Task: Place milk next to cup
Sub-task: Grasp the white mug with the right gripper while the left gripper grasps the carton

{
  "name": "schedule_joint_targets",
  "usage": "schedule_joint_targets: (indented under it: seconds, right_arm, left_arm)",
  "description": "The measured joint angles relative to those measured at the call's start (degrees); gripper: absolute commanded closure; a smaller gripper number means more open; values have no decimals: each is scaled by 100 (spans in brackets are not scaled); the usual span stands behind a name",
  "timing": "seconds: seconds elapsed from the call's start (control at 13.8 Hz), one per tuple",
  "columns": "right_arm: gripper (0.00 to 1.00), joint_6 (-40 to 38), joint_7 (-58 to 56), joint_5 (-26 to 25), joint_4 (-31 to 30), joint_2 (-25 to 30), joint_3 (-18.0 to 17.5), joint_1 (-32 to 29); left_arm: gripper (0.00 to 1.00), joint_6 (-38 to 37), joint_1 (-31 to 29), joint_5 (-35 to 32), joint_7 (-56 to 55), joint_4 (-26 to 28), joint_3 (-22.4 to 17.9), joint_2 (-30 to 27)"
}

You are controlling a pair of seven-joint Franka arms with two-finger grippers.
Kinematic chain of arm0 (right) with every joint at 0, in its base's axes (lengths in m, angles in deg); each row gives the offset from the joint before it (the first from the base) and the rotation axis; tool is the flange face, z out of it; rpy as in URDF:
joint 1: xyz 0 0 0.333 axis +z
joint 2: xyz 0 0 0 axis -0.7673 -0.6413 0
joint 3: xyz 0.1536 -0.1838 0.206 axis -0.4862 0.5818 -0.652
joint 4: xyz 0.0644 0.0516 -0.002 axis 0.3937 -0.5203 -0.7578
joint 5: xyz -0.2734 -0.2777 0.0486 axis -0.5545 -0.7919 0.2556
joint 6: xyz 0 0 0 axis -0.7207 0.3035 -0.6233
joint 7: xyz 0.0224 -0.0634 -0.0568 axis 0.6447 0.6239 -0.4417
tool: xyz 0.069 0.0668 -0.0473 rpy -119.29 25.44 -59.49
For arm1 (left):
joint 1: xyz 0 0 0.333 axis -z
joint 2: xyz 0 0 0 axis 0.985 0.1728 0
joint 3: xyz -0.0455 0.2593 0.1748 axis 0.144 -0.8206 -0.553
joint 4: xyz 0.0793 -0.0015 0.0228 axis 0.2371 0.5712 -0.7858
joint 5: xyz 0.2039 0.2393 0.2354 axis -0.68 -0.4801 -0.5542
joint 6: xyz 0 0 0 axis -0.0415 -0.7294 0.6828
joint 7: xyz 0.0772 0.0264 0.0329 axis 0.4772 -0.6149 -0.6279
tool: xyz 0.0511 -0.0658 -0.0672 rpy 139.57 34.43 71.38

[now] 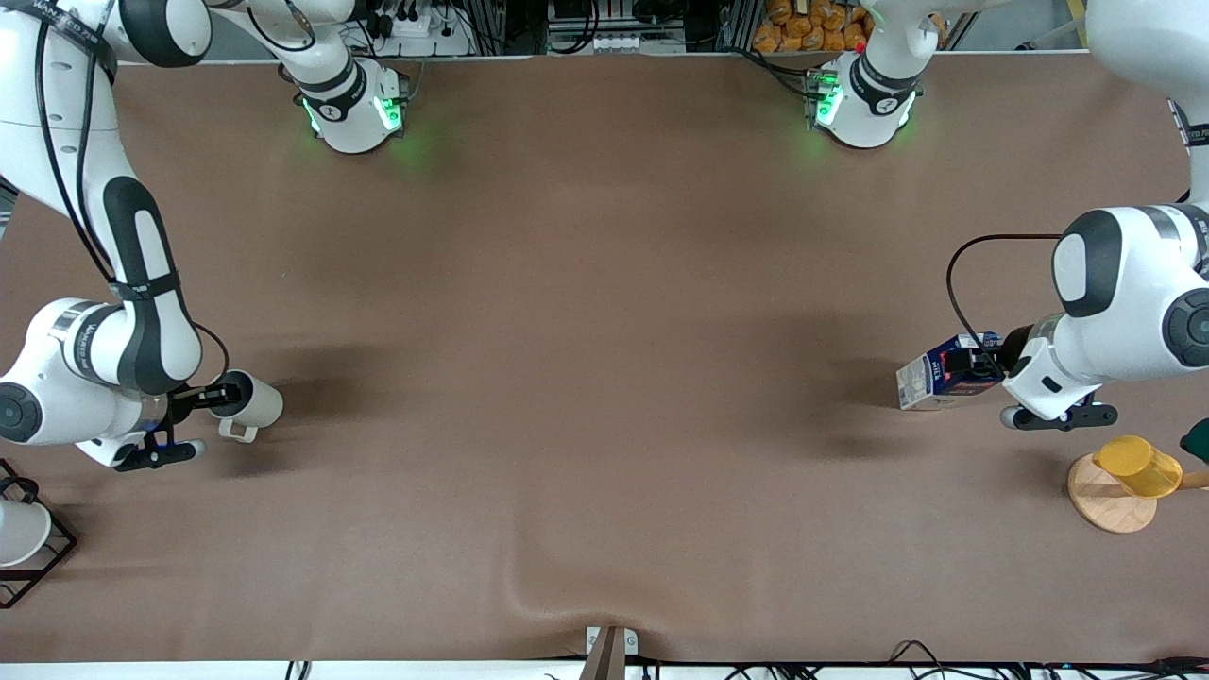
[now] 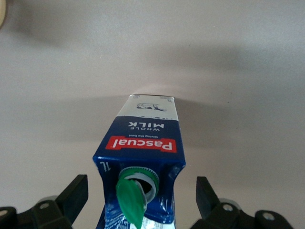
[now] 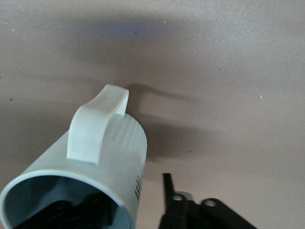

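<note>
The milk (image 1: 930,378), a dark-blue carton with a red label band and green cap, stands toward the left arm's end of the table. My left gripper (image 1: 978,364) is open over its top. In the left wrist view the fingers (image 2: 76,193) flank the milk (image 2: 145,138) with a gap on each side of my left gripper (image 2: 141,183). The cream-white cup (image 1: 255,401) stands toward the right arm's end, a long way from the milk. My right gripper (image 1: 212,395) straddles its rim. In the right wrist view one finger is inside the cup (image 3: 109,152), and the outer finger (image 3: 167,188) of my right gripper (image 3: 136,193) is clear of the wall.
A yellow cup (image 1: 1138,465) hangs on a wooden mug stand with a round base, nearer the front camera than the milk. A black wire rack (image 1: 38,557) with a white cup (image 1: 19,529) stands at the right arm's end. The tablecloth has a fold (image 1: 567,595) near the front edge.
</note>
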Motion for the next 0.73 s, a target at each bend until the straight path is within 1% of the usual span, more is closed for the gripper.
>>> schedule_joint_targets:
  seconds: [0.15, 0.36, 0.58, 0.73]
  right_arm:
    - [100, 4, 0, 44, 0, 0, 0, 0]
    - [100, 11, 0, 106, 7, 0, 0, -2]
    - [100, 22, -3, 157, 154, 14, -63, 23]
    - [100, 30, -4, 178, 372, 36, -123, 188]
  left_arm:
    - [3, 0, 0, 0, 0, 1, 0, 33]
    - [14, 0, -1, 0, 0, 2, 0, 43]
    - [17, 0, -2, 0, 2, 4, 0, 67]
    - [18, 0, -2, 0, 2, 4, 0, 79]
